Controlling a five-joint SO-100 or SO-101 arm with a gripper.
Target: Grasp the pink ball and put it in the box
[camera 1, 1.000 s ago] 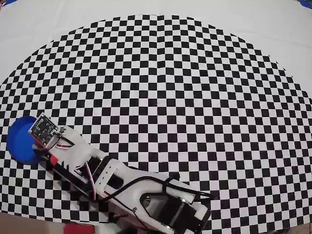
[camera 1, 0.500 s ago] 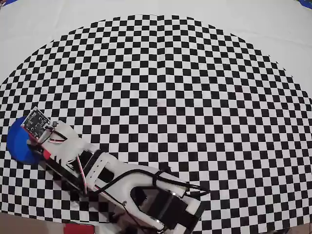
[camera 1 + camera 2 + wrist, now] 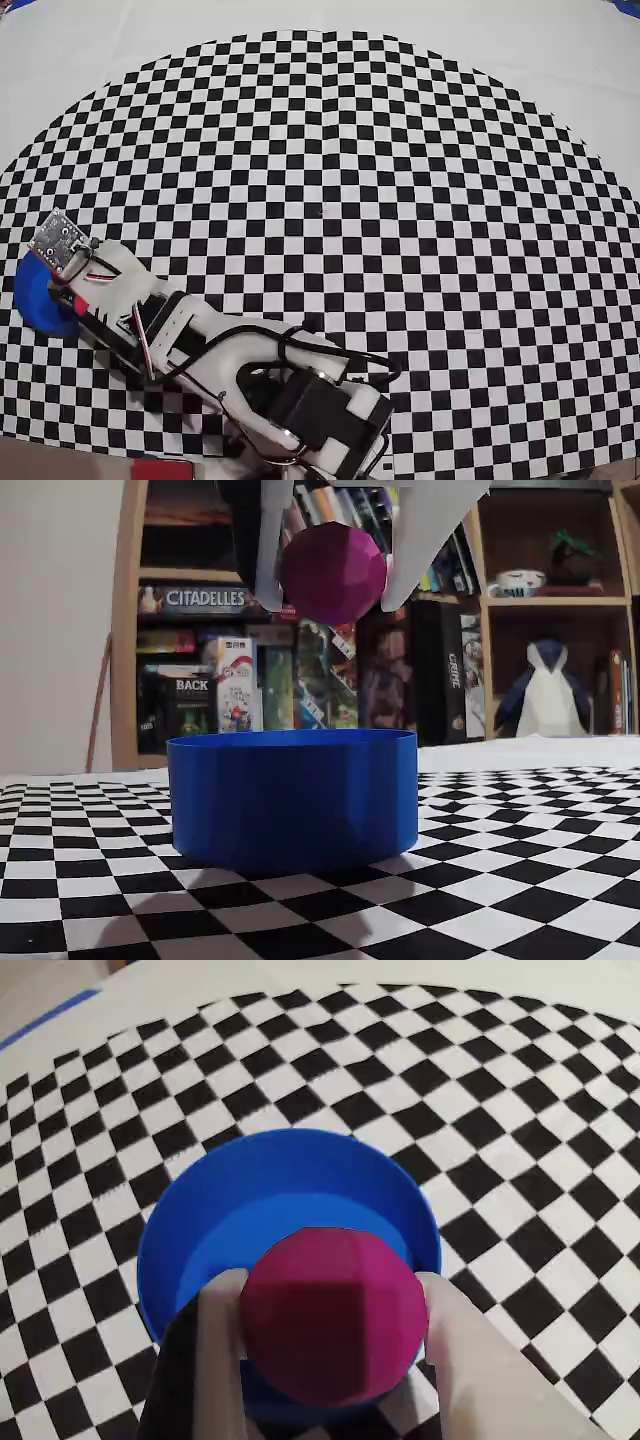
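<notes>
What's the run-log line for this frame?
phase: carry-to-drop | gripper: shut on pink ball | pink ball: held above the box, not touching it | box: upright on checkered mat, empty

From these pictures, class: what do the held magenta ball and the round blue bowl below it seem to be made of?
The magenta ball: probably matte 3D-printed plastic, since faint flat facets show. The round blue bowl: seemingly smooth, slightly satiny plastic, evenly coloured with a crisp rim. Neither is certain.
</notes>
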